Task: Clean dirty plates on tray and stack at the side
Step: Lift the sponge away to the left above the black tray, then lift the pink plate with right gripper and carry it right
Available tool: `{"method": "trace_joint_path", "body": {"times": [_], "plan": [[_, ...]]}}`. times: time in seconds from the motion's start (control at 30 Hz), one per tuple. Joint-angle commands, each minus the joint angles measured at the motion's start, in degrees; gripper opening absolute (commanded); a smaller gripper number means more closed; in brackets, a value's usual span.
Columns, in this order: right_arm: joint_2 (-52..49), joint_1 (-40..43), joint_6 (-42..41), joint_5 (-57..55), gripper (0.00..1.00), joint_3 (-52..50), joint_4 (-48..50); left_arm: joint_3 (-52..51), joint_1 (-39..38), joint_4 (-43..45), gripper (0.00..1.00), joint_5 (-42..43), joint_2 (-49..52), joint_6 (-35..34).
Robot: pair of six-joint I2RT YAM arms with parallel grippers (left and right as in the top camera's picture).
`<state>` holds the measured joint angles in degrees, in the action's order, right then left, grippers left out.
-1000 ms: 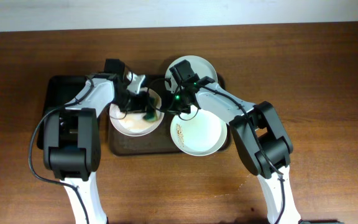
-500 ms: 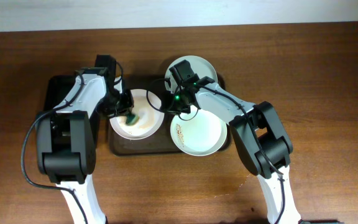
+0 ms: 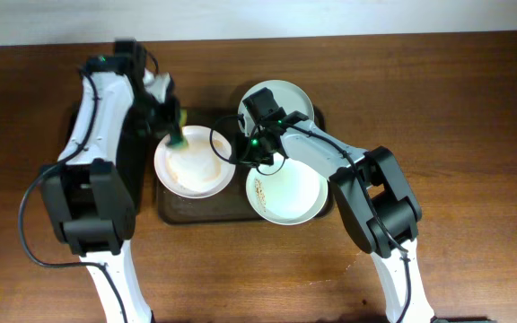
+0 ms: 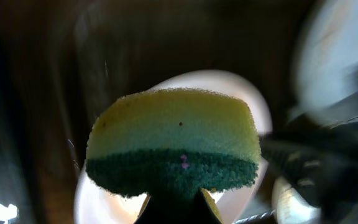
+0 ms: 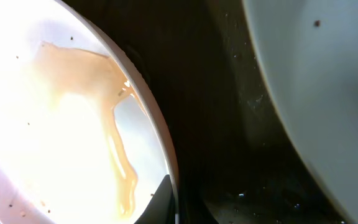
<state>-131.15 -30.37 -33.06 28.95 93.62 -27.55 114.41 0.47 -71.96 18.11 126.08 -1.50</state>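
Three white plates lie on the dark-brown tray (image 3: 179, 212). The left plate (image 3: 196, 166) carries a pale orange-brown film. My left gripper (image 4: 174, 208) is shut on a yellow and green sponge (image 3: 179, 139), which is at that plate's back-left rim. My right gripper (image 3: 239, 154) is shut on the same plate's right rim (image 5: 166, 155), one finger on the smeared inside. The front-right plate (image 3: 290, 193) has a thin brown smear near its left side. The back-right plate (image 3: 284, 97) looks plain white, partly under my right arm.
A smaller black tray (image 3: 81, 135) sits left of the brown tray, partly under my left arm. Bare wooden table (image 3: 474, 135) spreads to the right and front. Both arms cross over the tray's back half.
My left gripper has carried the sponge from the left plate's middle back and left to its rim, the arm swinging outward. The right gripper has kept its hold on the rim.
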Motion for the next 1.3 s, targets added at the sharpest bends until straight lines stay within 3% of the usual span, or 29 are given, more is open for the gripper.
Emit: {"method": "trace_joint_path", "body": {"times": [0.0,0.03,0.07,0.13,0.17,0.2,0.23,0.27,0.3,0.43,0.5,0.57,0.73,1.07,1.27], "plan": [[-1.2,-0.3,-0.4,0.4,0.04,-0.4,0.0,8.4,1.8,-1.1,0.01,2.1,-0.3,1.1],[-1.2,-0.3,-0.4,0.3,0.04,-0.4,0.0,9.1,2.4,-1.0,0.01,2.1,-0.3,1.1],[-1.2,-0.3,-0.4,0.3,0.12,-0.4,0.0,9.1,3.0,-1.1,0.01,2.0,-0.3,1.1],[-1.2,-0.3,-0.4,-0.9,0.45,-0.4,0.4,9.0,3.8,-1.7,0.01,1.6,-0.2,1.1],[-1.2,-0.3,-0.4,-0.9,0.47,-0.4,0.9,9.0,4.2,-2.0,0.01,1.4,-0.2,1.1],[-1.2,-0.3,-0.4,-0.9,0.45,-0.4,1.1,9.0,4.3,-2.2,0.01,1.3,-0.2,1.1],[-1.2,-0.3,-0.4,-0.9,0.33,-0.4,1.3,9.0,4.4,-2.3,0.01,0.7,-0.2,1.1],[-1.2,-0.3,-0.4,-0.9,0.15,-0.4,1.2,9.0,4.5,-2.2,0.01,-0.2,-0.2,1.1],[-1.2,-0.3,-0.4,-0.9,0.04,-0.4,1.2,9.0,4.5,-2.2,0.01,-0.9,-0.2,1.1],[-0.8,-0.3,-0.4,-0.9,0.04,0.7,-0.6,9.0,4.6,-2.1,0.01,-1.4,-0.2,1.1],[1.4,-0.3,1.5,-3.0,0.04,4.2,-5.9,9.0,4.6,-2.2,0.01,-2.6,-0.2,1.1],[5.4,-0.7,5.1,-14.1,0.04,9.0,-14.8,9.0,4.6,-2.3,0.01,-4.4,-0.2,1.1],[11.0,-2.5,7.5,-34.8,0.04,15.9,-26.3,9.0,5.5,-1.9,0.01,-4.5,-0.2,1.1],[14.3,-16.7,10.6,-84.0,0.04,17.2,-30.8,9.0,10.3,-1.8,0.01,-4.4,-0.2,1.1],[14.3,-23.7,10.6,-99.3,0.04,17.2,-30.6,9.0,10.4,-1.8,0.01,-4.4,-0.2,1.1]]}}
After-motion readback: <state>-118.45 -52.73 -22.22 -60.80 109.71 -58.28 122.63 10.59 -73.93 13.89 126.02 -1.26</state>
